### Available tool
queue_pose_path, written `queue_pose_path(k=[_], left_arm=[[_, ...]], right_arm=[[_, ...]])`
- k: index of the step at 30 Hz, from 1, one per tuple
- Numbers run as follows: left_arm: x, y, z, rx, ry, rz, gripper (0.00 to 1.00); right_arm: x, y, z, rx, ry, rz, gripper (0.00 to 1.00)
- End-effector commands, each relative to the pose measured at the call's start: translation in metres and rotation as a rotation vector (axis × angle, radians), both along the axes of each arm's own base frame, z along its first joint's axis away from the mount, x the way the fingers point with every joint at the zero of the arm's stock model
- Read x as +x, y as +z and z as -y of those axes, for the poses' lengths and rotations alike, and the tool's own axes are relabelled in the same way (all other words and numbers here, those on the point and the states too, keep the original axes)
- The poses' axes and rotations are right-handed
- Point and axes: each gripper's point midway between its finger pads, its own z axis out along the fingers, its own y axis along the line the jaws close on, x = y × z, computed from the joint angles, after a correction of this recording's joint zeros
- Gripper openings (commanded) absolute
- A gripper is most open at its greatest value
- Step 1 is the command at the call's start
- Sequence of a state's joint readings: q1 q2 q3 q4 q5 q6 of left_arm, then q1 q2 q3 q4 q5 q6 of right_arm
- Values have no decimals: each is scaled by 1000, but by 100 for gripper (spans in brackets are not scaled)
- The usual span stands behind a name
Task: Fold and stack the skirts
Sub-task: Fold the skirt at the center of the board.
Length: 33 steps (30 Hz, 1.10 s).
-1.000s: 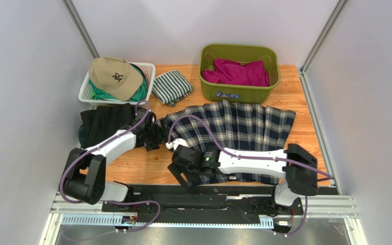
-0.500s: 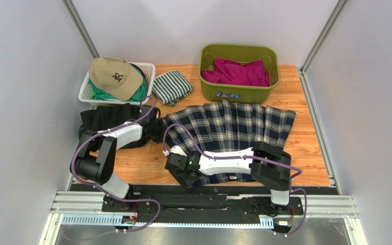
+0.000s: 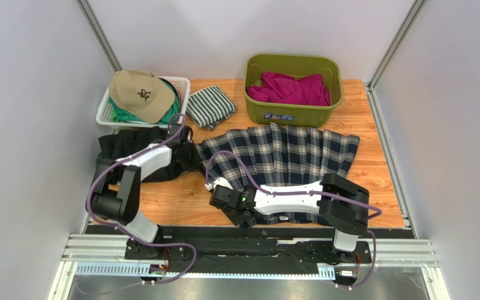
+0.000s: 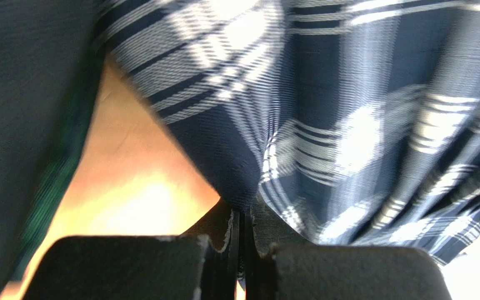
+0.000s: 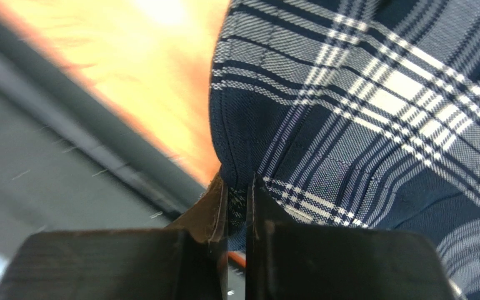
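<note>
The navy-white-grey plaid skirt (image 3: 286, 156) lies spread flat across the middle of the wooden table. My left gripper (image 3: 192, 153) is at its far left corner, and in the left wrist view the gripper (image 4: 244, 209) is shut on a fold of the plaid skirt (image 4: 361, 112). My right gripper (image 3: 236, 214) is at the near left corner. The right wrist view shows that gripper (image 5: 236, 195) shut on the plaid skirt's (image 5: 361, 106) hem. A black skirt (image 3: 127, 145) lies bunched at the left with a dark green edge (image 3: 101, 166) showing beneath it.
A white basket (image 3: 183, 87) holds a tan cap (image 3: 137, 92) at the back left, with a green-and-white striped cloth (image 3: 210, 106) beside it. A green bin (image 3: 292, 112) with magenta cloth (image 3: 289, 89) stands at the back. The table's front rail (image 5: 67, 144) runs just in front of the right gripper.
Both grippers have gone from open to shut on the plaid skirt. The left arm reached further back to the skirt's far left corner; the right arm drew in towards the near left corner.
</note>
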<state>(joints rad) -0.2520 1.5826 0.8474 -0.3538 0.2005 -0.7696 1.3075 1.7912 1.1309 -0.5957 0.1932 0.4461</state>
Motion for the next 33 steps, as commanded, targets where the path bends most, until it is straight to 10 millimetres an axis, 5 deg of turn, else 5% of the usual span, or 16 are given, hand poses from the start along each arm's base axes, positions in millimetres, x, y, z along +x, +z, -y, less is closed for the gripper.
queue_pose_path(k=[1,6,10,14,18,23,33], left_arm=[[27,68,-38,133,90,197,0],[24,114,-65,160,184,308,0],[16,147,-81,202,244,371,0],[19,191,-66,94,213,497,0],[23,222,-21,24,76,586,0],[37,246,42,13,-73,630,0],[40,271,188,-72,-356,690,0]], right_arm=[[-49,41,-39,236,255,-190,0],[-70,101,-74,435,405,-259,0],[-78,135,-83,534,475,-264,0],[-76,149,-74,559,449,-232,0],[-71,157,-46,573,374,-184,0],[-73,142,-2,550,262,-177,0],[-78,138,88,476,11,-181,0]])
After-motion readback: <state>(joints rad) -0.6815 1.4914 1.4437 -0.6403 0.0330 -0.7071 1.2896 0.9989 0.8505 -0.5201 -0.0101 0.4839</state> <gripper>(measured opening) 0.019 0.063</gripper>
